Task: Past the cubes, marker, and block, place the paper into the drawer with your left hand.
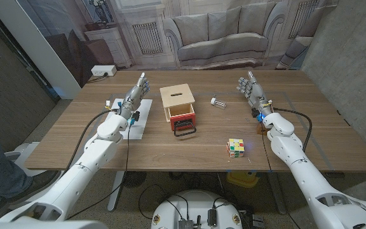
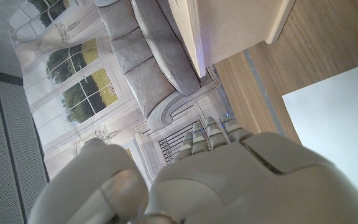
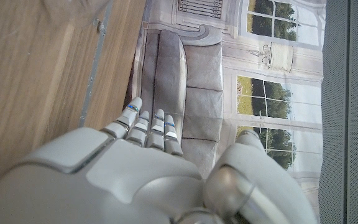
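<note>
1. Left hand: raised above the far part of the paper, fingers extended and apart, holding nothing. In the left wrist view the hand shows from its back, fingers straight; it is not touching the sheet.
2. Paper: a white sheet lying flat on the wooden table, on the robot's left, just beside the wooden box. Its corner shows in the left wrist view, bare on the tabletop.
3. Drawer: red, pulled out of the box's front toward the robot, with a black handle at its near edge. Its contents cannot be made out.
4. Right hand: lifted over the table's right side, fingers spread, nothing in it. The right wrist view shows the hand with its fingers straight.
5. Colour cube: sits near the table's front edge, well apart from both hands.
6. Small clear item: lies between the box and the right hand; its type cannot be told.
</note>
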Available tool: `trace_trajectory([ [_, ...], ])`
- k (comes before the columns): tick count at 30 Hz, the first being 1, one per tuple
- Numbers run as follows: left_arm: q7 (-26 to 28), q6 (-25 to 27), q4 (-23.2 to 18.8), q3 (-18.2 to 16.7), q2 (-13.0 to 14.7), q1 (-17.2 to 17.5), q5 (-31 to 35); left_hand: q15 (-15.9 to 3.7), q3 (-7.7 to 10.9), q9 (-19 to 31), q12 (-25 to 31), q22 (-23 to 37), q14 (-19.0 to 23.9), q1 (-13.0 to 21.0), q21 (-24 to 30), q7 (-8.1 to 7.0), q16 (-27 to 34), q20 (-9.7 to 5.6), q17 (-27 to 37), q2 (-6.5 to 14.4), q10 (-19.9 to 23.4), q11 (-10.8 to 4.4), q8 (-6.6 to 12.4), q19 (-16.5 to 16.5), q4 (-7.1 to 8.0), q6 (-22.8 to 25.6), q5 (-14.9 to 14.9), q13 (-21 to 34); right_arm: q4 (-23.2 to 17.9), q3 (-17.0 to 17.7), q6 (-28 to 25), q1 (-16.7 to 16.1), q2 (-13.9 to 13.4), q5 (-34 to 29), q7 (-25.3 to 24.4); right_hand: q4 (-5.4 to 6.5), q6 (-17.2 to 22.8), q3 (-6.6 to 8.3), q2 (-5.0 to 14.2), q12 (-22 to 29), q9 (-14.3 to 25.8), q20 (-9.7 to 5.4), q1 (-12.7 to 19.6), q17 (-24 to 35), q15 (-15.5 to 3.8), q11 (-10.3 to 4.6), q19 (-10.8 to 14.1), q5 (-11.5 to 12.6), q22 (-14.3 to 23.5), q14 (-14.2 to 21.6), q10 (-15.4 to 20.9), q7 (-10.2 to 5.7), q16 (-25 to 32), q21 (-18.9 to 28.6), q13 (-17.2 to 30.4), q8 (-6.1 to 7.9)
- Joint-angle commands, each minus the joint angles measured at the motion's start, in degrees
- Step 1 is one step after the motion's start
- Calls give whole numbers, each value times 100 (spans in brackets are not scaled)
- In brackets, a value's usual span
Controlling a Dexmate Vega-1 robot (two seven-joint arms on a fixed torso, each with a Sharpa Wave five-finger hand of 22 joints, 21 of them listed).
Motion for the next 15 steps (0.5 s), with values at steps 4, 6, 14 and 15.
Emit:
trace_trajectory([
  [4, 145, 33, -331, -101, 285, 230, 160, -28, -44, 17, 91, 24, 269, 99, 77, 44, 80, -227, 19, 59, 285, -28, 80, 284, -54, 269, 48, 18, -297, 84, -87, -225, 22, -39, -122, -33, -22, 23, 45, -22, 13, -65, 23, 24, 10, 1, 41, 11, 28, 5, -9, 1, -14, -46, 30, 1],
  [6, 177, 32, -375, -117, 328, 270, 172, -25, -51, 17, 103, 25, 319, 112, 79, 41, 86, -215, 19, 62, 342, 4, 82, 316, -59, 302, 49, 18, -307, 83, -76, -235, 14, -43, -119, -34, -21, 22, 45, -23, 13, -63, 22, 24, 9, 0, 40, 10, 28, 8, -10, 4, -13, -51, 30, 1],
  [14, 348, -41, -510, -196, 447, 425, 197, -67, -79, 19, 113, 26, 488, 165, 106, 21, 95, -240, 20, 77, 484, -38, 104, 496, -78, 476, 51, 19, -327, 63, -128, -227, 18, -59, -174, -37, -22, 18, 48, -24, 13, -58, 24, 23, 13, -1, 43, 7, 29, 9, -10, -2, -15, -70, 31, 2],
  [15, 372, -43, -525, -206, 458, 440, 194, -77, -81, 19, 115, 26, 508, 170, 105, 13, 98, -238, 20, 79, 498, -40, 108, 505, -80, 498, 51, 19, -317, 60, -129, -220, 19, -63, -175, -37, -21, 18, 48, -24, 13, -60, 25, 23, 17, -1, 45, 6, 29, 6, -9, 3, -17, -72, 31, 2],
])
